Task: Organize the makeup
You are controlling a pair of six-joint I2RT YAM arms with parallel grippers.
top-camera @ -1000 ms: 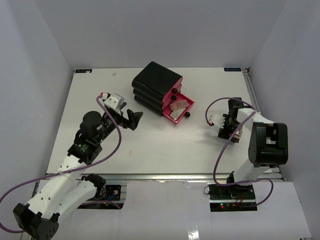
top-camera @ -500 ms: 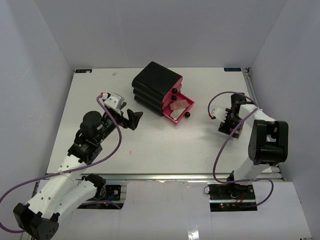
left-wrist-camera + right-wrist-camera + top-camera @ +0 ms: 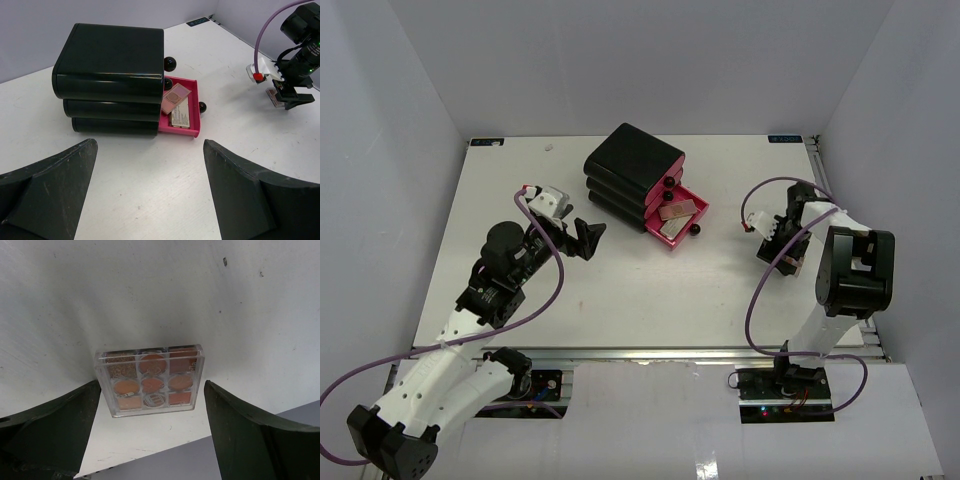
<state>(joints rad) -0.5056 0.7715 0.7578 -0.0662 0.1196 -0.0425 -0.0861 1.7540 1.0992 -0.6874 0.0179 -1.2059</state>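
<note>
Right wrist: right tool (image 3: 151,390) spread wide, clear eyeshadow palette (image 3: 150,381) flat on table (image 3: 150,290) between its fingers (image 3: 50,430), contact unclear. Left tool (image 3: 150,165) spread too, facing black box (image 3: 110,65); pink drawer (image 3: 181,132) open, two flat cosmetics (image 3: 175,96) inside.

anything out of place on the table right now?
One eyeshadow palette lies alone near the table's right edge, between the right gripper's open fingers, far from the open pink drawer holding the other palettes.

The right gripper (image 3: 152,390) has its jaws spread wide. A clear palette (image 3: 150,381) with nine orange and brown pans sits between the fingers (image 3: 55,430), over the white table (image 3: 150,290). Contact cannot be determined.
</note>
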